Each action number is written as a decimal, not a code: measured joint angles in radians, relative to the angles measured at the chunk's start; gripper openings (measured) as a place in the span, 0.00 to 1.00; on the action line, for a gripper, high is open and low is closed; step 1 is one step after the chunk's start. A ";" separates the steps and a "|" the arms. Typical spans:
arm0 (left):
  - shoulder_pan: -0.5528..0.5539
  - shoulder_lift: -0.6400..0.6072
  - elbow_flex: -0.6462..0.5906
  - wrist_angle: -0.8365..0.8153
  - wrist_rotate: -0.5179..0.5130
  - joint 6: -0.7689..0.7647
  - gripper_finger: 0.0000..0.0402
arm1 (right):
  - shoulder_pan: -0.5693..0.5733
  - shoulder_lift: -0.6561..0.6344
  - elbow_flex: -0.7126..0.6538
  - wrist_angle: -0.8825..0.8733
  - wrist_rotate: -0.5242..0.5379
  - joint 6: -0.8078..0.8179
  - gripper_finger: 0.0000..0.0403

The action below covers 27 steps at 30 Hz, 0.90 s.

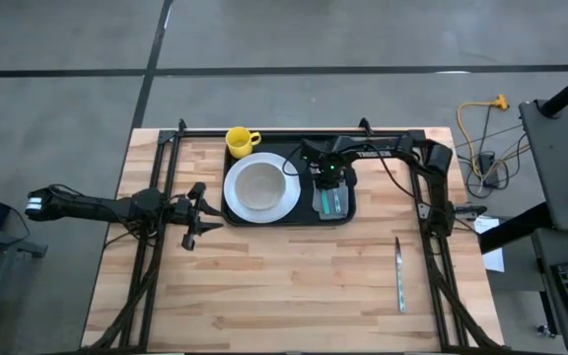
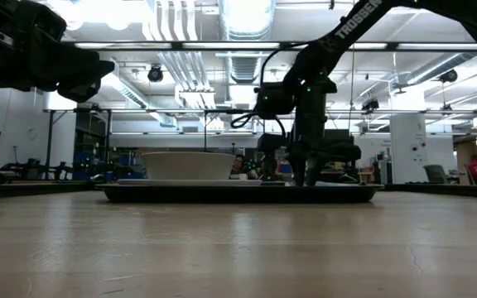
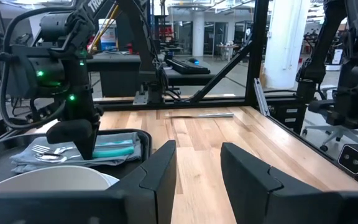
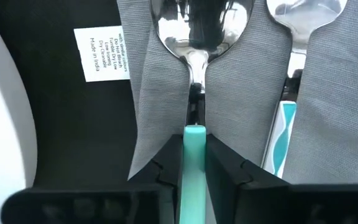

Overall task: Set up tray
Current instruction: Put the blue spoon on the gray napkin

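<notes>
Teal spoon (image 4: 194, 162) handle sits clamped between the right gripper (image 4: 194, 165) fingers, bowl resting on the napkin (image 4: 160, 81) at the right end of the tray (image 1: 335, 219), which lies at the bench's far edge with plate (image 1: 261, 187) and mug (image 1: 241, 141). Step looks like cutlery placement: next, release and lift clear, then fetch the knife (image 1: 399, 274) near the bench's right edge. Left gripper (image 3: 197, 180) waits parted and empty, just off the tray's left edge.

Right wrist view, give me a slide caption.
Right tool shut on teal-handled spoon, laying it on the grey napkin.

One tray (image 1: 235, 212), one spoon (image 4: 194, 28) (teal-handled), one fork
</notes>
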 joint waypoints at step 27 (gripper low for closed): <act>0.000 0.000 0.000 0.000 0.000 0.000 0.27 | 0.000 -0.012 0.006 -0.014 0.056 -0.008 0.13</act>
